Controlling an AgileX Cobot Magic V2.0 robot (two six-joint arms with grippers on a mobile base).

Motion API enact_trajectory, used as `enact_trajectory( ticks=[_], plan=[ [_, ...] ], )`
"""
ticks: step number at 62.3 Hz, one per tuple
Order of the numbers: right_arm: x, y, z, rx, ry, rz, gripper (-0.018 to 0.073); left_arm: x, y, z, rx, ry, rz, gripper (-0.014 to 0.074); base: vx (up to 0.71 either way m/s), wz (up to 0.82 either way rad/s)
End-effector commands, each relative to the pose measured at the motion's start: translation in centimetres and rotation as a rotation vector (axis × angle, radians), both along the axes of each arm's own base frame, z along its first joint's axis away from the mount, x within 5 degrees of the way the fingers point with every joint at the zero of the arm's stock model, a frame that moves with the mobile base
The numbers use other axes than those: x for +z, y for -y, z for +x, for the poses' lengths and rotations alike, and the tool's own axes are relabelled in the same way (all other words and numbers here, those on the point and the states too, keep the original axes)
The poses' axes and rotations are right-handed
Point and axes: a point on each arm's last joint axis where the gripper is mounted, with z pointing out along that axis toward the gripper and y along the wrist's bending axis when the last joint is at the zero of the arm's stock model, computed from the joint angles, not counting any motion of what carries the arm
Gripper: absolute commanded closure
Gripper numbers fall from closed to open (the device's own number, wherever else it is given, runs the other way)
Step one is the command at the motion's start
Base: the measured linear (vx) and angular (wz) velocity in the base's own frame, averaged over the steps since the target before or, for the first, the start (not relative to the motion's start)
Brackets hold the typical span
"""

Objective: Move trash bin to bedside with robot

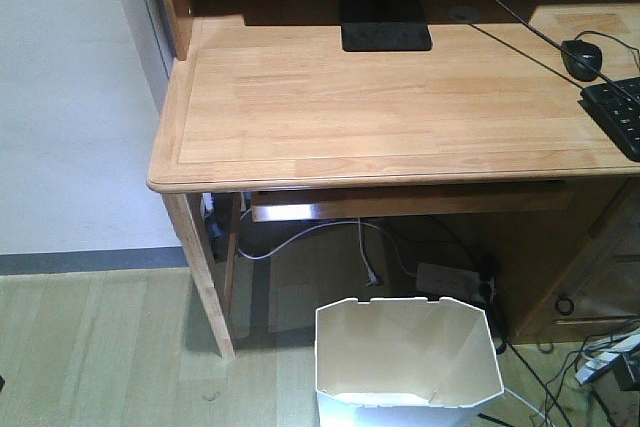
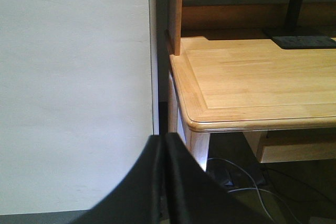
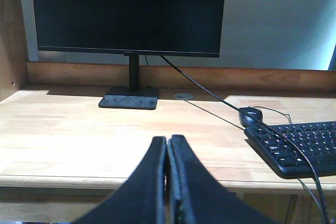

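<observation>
The white trash bin (image 1: 408, 362) stands on the floor in front of the desk, at the bottom of the front view, its angular rim open and its inside bare. The bedside is out of view. My left gripper (image 2: 164, 139) is shut with nothing in it, held up near the desk's left corner and the wall. My right gripper (image 3: 168, 140) is also shut and empty, held just before the desk's front edge and pointing at the monitor. Neither gripper shows in the front view, and the bin shows in neither wrist view.
A light wooden desk (image 1: 300, 107) fills the upper front view, with a monitor stand (image 1: 386, 25), a mouse (image 1: 582, 59) and a keyboard (image 1: 622, 112). Cables and a power strip (image 1: 452, 279) lie under it. A white wall (image 1: 70, 97) is at left, wood floor (image 1: 100, 347) below.
</observation>
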Motion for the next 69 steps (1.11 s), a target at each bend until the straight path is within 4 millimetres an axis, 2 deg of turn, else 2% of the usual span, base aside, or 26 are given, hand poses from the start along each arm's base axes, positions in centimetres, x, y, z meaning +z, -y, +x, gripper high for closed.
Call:
enact_trajectory(
  ticks=[1, 24, 34, 44, 54, 69],
  plan=[
    [0.5, -0.1, -0.1, 0.006, 0.079, -0.015, 0.0568, 0.1, 0.0, 0.1, -0.001, 0.065, -0.008, 0.0603, 0.0, 0.0],
    [2.4, -0.2, -0.4, 0.019, 0.253, 0.004, 0.0568, 0.1, 0.0, 0.1, -0.001, 0.065, -0.008, 0.0603, 0.0, 0.0],
    [4.4, -0.1, -0.7, 0.018, 0.295, 0.005, 0.0568, 0.1, 0.0, 0.1, -0.001, 0.065, -0.008, 0.0603, 0.0, 0.0],
    [6.7, -0.1, -0.2, 0.012, 0.226, 0.01, 0.0568, 0.1, 0.0, 0.1, -0.001, 0.065, -0.008, 0.0603, 0.0, 0.0],
    [8.9, -0.1, 1.4, 0.009, 0.132, 0.016, 0.0568, 0.1, 0.0, 0.1, -0.001, 0.065, -0.008, 0.0603, 0.0, 0.0],
    [10.0, -0.2, 3.3, 0.011, 0.08, 0.034, 0.0568, 0.1, 0.0, 0.1, -0.001, 0.065, -0.008, 0.0603, 0.0, 0.0]
  ],
)
